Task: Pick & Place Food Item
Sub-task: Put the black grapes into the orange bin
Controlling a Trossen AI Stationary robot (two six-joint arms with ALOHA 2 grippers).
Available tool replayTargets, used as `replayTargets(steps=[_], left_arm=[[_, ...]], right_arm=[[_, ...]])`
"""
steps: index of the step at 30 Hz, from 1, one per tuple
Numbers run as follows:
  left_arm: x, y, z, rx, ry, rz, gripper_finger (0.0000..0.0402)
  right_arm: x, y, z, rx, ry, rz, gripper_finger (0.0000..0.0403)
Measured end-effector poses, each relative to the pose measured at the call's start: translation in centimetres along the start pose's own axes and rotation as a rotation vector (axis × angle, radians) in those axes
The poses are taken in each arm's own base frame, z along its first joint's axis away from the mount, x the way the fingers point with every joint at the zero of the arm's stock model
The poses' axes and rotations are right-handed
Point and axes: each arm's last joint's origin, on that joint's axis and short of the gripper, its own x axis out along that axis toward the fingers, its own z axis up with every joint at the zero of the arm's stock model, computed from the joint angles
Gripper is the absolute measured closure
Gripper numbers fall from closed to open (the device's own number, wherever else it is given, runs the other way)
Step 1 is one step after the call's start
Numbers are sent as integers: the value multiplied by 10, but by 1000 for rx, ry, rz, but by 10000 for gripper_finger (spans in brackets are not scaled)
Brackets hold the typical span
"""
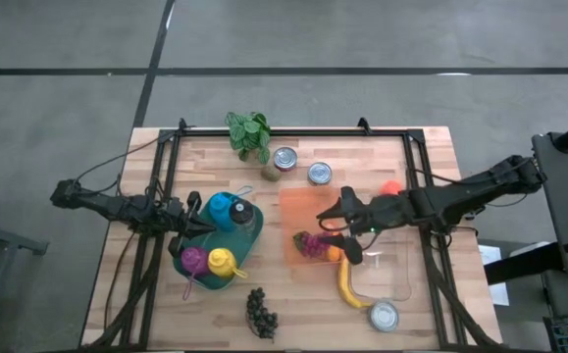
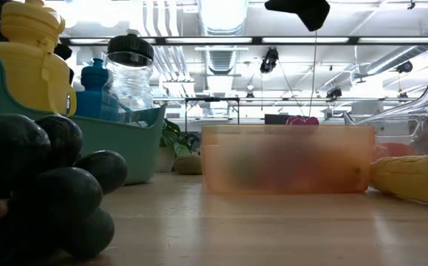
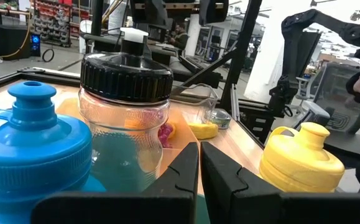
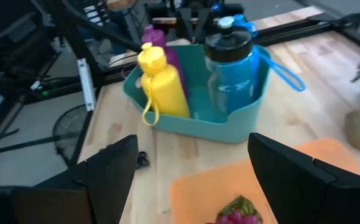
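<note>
A pink-red fruit with green leaves [image 1: 308, 243] lies in the shallow orange container [image 1: 298, 211], next to a small orange fruit [image 1: 335, 253]. My right gripper [image 1: 335, 222] hangs open above this container. In the right wrist view its fingers stand wide apart over the pink fruit [image 4: 235, 216] and touch nothing. My left gripper [image 1: 203, 224] is shut and empty at the teal bin [image 1: 180, 257], close to the clear bottle with the black lid [image 3: 127, 93]. A yellow banana [image 1: 350, 289] lies on the table by the clear container [image 1: 393, 273].
The teal bin holds a blue [image 1: 225, 208], a clear [image 1: 243, 216], a yellow [image 1: 223, 263] and a magenta bottle [image 1: 194, 259]. Dark grapes [image 1: 261, 312] lie near the front edge. Three cans [image 1: 284, 159] [image 1: 319, 174] [image 1: 384, 316], a plant [image 1: 249, 132] and an orange-red item [image 1: 391, 186] stand around.
</note>
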Motion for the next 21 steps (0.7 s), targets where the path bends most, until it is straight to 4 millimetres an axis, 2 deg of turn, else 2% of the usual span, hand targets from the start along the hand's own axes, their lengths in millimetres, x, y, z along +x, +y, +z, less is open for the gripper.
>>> replayTargets(steps=[9, 14, 18, 21], left_arm=[[0, 0, 0, 0, 0, 0, 380], [0, 0, 0, 0, 0, 1, 380], [0, 0, 0, 0, 0, 0, 380], [0, 0, 0, 0, 0, 0, 380]], right_arm=[[-4, 21, -5, 160, -62, -89, 99], [0, 45, -12, 197, -35, -178, 99], [13, 70, -10, 258, -45, -276, 99], [29, 92, -8, 294, -55, -346, 99]])
